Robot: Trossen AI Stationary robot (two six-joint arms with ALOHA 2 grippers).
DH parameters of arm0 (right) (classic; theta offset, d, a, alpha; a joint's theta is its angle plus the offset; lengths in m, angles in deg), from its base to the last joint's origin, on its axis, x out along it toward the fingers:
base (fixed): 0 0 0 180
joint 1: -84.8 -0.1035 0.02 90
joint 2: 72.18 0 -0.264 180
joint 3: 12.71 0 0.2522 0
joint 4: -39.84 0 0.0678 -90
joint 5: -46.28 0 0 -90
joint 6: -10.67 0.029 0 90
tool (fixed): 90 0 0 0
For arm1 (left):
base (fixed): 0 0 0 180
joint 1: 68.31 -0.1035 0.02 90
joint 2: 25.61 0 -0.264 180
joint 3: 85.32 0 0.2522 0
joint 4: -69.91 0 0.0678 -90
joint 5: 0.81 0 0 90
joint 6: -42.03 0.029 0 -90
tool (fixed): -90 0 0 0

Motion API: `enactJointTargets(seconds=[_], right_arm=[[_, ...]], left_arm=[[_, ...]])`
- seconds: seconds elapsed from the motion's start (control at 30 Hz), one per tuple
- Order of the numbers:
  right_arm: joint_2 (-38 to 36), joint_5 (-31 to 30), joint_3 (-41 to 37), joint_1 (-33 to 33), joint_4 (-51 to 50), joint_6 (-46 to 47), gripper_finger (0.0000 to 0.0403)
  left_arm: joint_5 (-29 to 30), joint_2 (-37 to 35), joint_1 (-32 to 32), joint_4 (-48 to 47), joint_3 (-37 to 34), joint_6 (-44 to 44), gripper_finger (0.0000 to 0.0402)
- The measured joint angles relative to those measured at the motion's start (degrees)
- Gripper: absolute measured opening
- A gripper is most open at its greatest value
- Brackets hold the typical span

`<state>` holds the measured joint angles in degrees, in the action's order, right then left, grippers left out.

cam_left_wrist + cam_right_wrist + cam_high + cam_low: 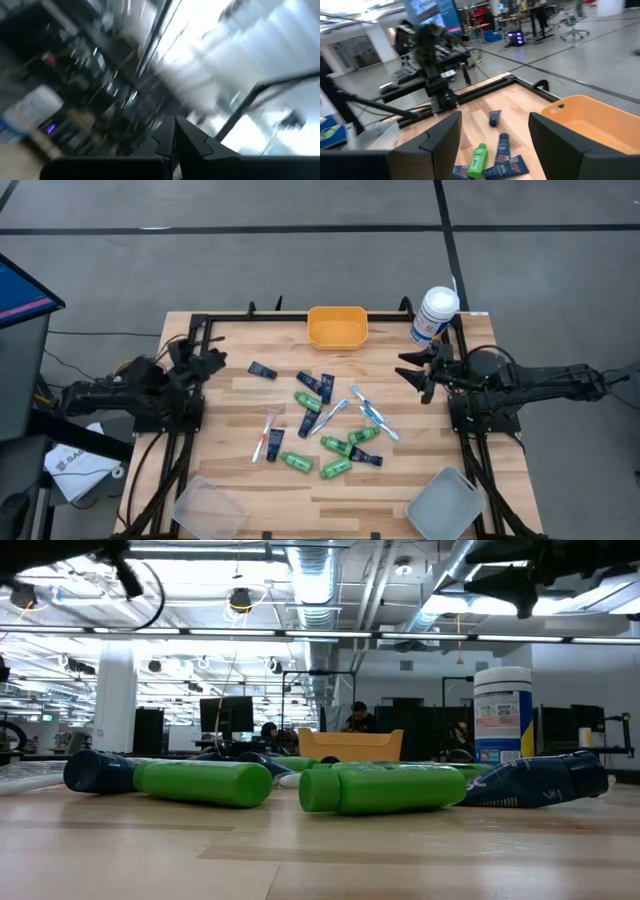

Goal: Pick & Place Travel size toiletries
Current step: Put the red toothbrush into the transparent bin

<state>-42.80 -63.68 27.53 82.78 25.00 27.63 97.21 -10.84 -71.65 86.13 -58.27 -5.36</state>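
The right end effector [415, 372] hangs above the bench's right side with its fingers spread apart and nothing between them, pointing toward the middle of the bench [240, 490]. Its wrist view looks past the dark fingers at a green bottle [478, 159] and navy tubes [502, 145] lying on the wood, with the orange bin [337, 326] off to one side. The toiletries lie scattered in the middle of the bench: green bottles [335, 469], navy tubes [262, 370] and toothbrushes [372, 410], all loose, none in the bin. The left end effector [215, 361] is moving pinched shut over the left edge. I'd judge this the reach before a pick: next the left arm needs to drop over one item, line its fingers across the narrow width, and close.
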Motion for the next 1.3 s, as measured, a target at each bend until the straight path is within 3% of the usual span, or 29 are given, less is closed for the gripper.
enactJointTargets(seconds=[0.27,0.4,0.8,1.03,1.3], right_arm=[[1.48,-1.1,0.02,0.03,-0.02,0.04,0.0235],[1.47,-1.1,0.02,0.04,-0.24,0.03,0.0235],[1.49,-1.1,0.02,0.04,-0.28,0.03,0.0235],[1.49,-1.1,0.02,0.04,-0.65,0.04,0.0235],[1.47,-1.1,0.04,0.04,-2.14,0.03,0.0235]], left_arm=[[-9.42,21.91,0.04,-35.46,20.1,-2.95,0.0008],[-12.84,32.73,0.47,-46.55,27.13,-4.83,0.0008],[-13.82,51.92,3.64,-55.57,29.76,-13.49,0.0001],[-7.73,56.84,6.24,-64.53,29.76,-20.68,0.0],[-5.76,59.32,6.64,-64.6,29.76,-20.75,0.0023]])
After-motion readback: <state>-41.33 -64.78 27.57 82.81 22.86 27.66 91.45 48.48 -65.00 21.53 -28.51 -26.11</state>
